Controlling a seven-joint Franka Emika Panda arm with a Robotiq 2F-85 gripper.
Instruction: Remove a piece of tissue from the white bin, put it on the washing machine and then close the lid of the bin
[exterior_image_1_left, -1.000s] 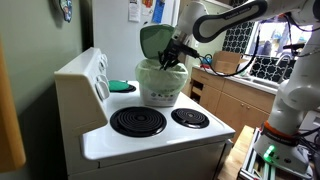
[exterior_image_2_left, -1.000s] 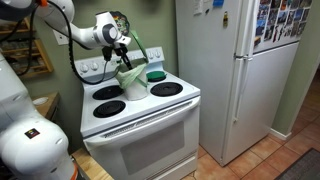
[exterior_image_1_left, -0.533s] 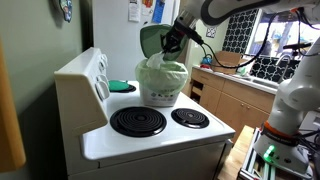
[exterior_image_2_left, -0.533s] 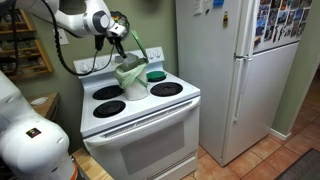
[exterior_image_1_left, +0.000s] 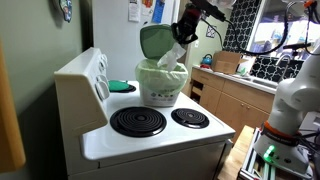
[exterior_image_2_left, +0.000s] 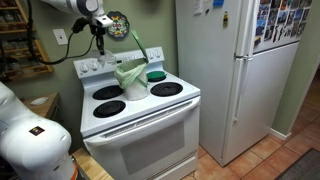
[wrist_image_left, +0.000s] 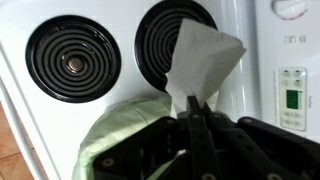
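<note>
A white tissue is held pinched between the closed-in fingers of the end effector. In the wrist view the sheet is seen standing out from the fingertips, spread and creased, with two dark coil burners behind it.

In both exterior views the end effector is seen raised above the white bin. In an exterior view the tissue is seen hanging from it over the bin's opening. The lower edge of the tissue is close to the rim, and it cannot be told whether the two touch.

The bin is lined with a pale green bag, which is folded over the rim. The lid is open and stands tilted up at the back of the bin.

The bin is carried by the bench, which here is the white top of a stove. It is placed towards the rear, between the burners and near the raised control panel. A round green object is seen on a rear burner just beside the bin. The two front burners are uncovered.

A white refrigerator stands just beside the stove.
</note>
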